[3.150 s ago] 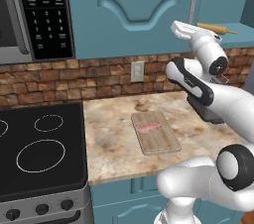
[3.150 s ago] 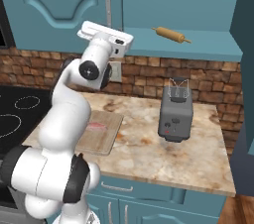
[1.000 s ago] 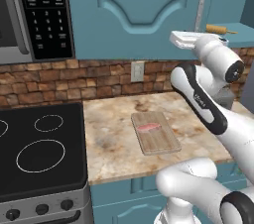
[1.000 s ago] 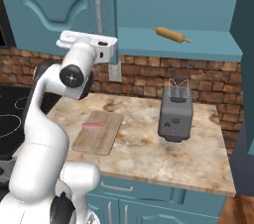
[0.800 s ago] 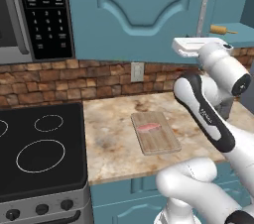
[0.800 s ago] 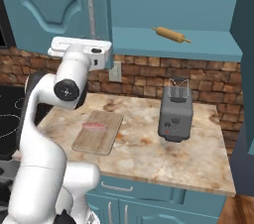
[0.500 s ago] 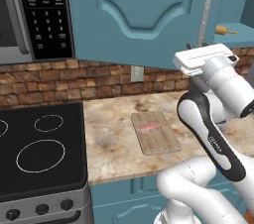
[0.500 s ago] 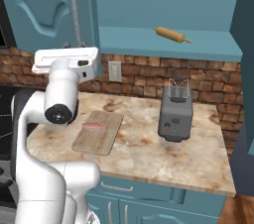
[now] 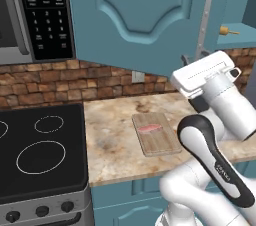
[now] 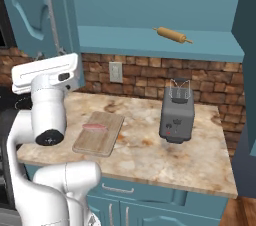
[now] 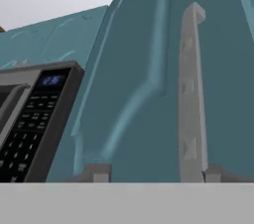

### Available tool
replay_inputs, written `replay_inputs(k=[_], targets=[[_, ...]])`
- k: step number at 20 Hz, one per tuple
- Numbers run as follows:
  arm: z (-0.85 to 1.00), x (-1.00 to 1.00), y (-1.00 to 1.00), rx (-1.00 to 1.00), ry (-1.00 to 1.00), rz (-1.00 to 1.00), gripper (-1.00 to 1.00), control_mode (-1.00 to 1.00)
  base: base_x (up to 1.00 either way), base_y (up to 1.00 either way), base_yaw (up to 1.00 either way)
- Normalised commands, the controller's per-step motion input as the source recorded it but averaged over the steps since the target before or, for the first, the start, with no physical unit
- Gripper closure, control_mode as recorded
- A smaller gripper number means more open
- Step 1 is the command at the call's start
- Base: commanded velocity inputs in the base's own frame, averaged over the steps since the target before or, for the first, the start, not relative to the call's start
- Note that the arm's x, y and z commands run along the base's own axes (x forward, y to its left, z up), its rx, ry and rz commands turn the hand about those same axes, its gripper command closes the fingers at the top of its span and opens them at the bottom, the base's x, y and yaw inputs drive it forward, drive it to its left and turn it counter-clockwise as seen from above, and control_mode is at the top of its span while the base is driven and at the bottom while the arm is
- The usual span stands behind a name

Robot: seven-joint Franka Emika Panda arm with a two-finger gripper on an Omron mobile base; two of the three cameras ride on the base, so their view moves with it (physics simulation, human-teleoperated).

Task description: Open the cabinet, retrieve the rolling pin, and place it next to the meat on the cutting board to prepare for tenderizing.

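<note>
The cabinet's left door (image 9: 145, 15) stands swung wide open, and its silver bar handle (image 11: 191, 94) rises between my fingertips (image 11: 96, 173), close to the right one and well apart from the left. My gripper (image 11: 155, 173) is open at the handle's lower end (image 9: 197, 52). The rolling pin (image 10: 172, 34) lies on the teal shelf inside the open cabinet; one of its ends (image 9: 227, 31) peeks past the door. The meat (image 10: 94, 126) lies on the cutting board (image 10: 98, 137) on the counter below, also visible as meat (image 9: 150, 128) on board (image 9: 157, 140).
A grey toaster (image 10: 177, 112) stands on the counter right of the board. A black microwave (image 9: 45, 10) hangs left of the door, above the black cooktop (image 9: 35, 155). The right cabinet door (image 10: 247, 45) stands open at the far right. A brick backsplash with an outlet (image 10: 116, 72) runs behind.
The left door has swung further open with my hand on its handle, which came down and towards the base. The fingers are still around the handle.
</note>
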Motion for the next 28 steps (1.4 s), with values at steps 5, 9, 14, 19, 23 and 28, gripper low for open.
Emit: replay_inputs(k=[5,9,14,19,23,28], targets=[[-0.01,-0.34,0.12,0.00,-0.17,0.00,-1.00,-1.00,0.00,0.00,0.00],[0.00,-0.52,-0.37,0.00,-0.24,0.00,-1.00,-1.00,0.00,0.00,0.00],[0.00,-0.65,-0.70,0.01,-0.24,-0.01,-1.00,-1.00,0.00,0.00,0.00],[0.01,-0.47,-0.68,0.03,-0.15,-0.08,-1.00,-1.00,0.00,0.00,0.00],[0.08,-0.53,-0.56,0.05,-0.08,-0.21,-1.00,-1.00,0.00,0.00,0.00],[0.00,-0.72,-0.47,0.02,-0.04,-0.31,-1.00,-1.00,0.00,0.00,0.00]])
